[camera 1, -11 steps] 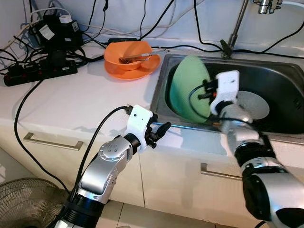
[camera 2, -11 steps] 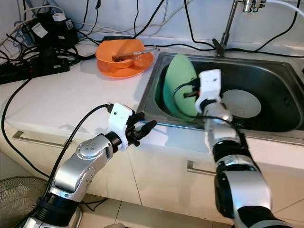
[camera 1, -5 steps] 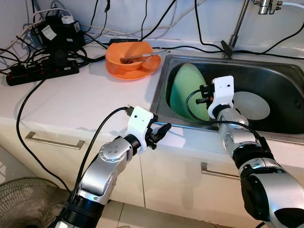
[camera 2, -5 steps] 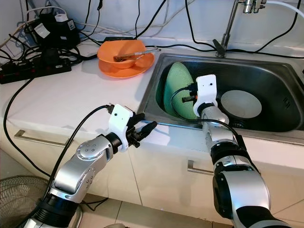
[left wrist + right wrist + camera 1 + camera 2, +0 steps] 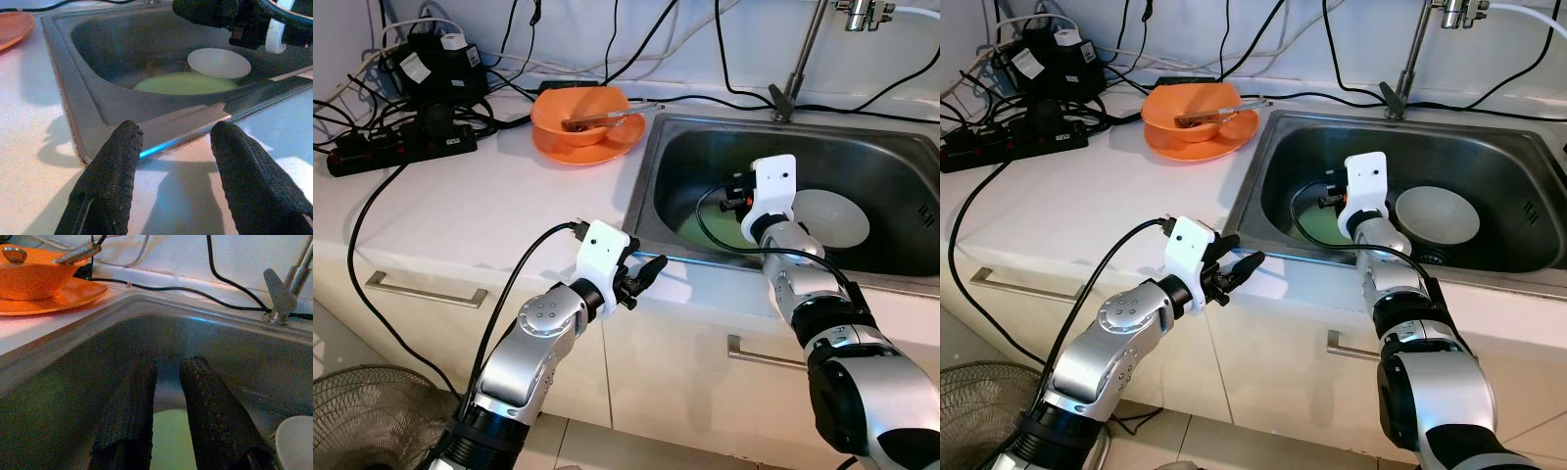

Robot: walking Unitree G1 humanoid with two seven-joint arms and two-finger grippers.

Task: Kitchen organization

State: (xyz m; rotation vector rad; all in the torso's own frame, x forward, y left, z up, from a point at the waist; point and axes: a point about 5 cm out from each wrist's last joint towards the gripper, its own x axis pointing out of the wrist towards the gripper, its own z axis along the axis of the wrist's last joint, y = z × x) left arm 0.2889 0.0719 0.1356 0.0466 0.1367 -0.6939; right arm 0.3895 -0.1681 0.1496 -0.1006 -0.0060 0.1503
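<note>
White desk (image 5: 480, 211) with steel sink (image 5: 651, 166) set in. On desk: orange plate (image 5: 622, 137) carrying orange bowl (image 5: 578, 106), black power strip (image 5: 396, 147) with cables. In sink: green plate (image 5: 183, 84) flat, white bowl (image 5: 832, 215) beside.

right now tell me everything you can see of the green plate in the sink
The green plate is pale green, smooth and round, plastic by the look of it. It lies flat on the floor of the steel sink, left of the white dish. The right claw hangs just above it with a narrow gap between its fingers, nothing in them.
</note>
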